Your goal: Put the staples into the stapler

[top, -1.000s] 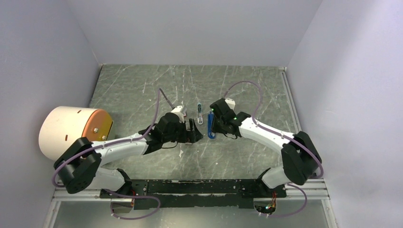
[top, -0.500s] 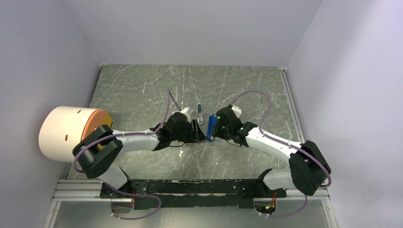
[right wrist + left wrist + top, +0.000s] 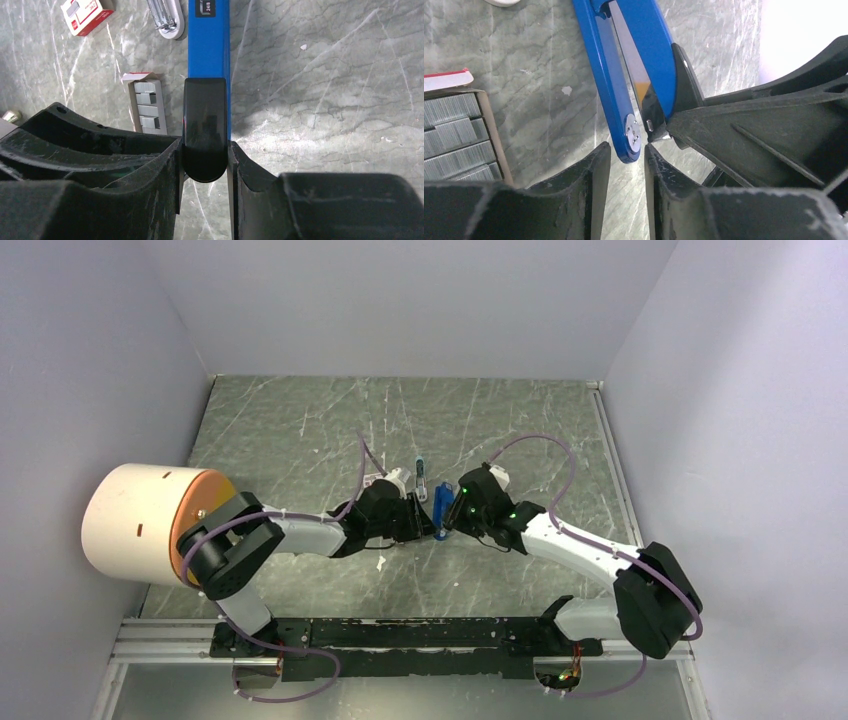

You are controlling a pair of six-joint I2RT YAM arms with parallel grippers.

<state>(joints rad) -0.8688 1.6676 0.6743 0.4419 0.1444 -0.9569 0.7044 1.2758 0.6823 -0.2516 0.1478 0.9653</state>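
The blue stapler (image 3: 441,515) hangs between both grippers at mid-table. My right gripper (image 3: 205,160) is shut on the stapler (image 3: 209,45) at its black front end. In the left wrist view the stapler (image 3: 599,75) is hinged apart, a silver rail showing between its two blue arms. My left gripper (image 3: 627,150) has its fingertips drawn in on the riveted end of the lower blue arm, with hardly any gap. The staples (image 3: 454,135) lie as grey strips in an open carton on the table; in the right wrist view the staples (image 3: 147,107) are just left of the stapler.
A small red-and-white box (image 3: 87,15) and a pale piece with metal prongs (image 3: 165,15) lie beyond the stapler. A large white cylinder with an orange face (image 3: 150,520) stands at the left table edge. Walls close in the left, right and far sides.
The left gripper moved right to the stapler and narrowed its jaws around the blue arm's end. The right arm shifted slightly right and nearer, still holding the stapler.
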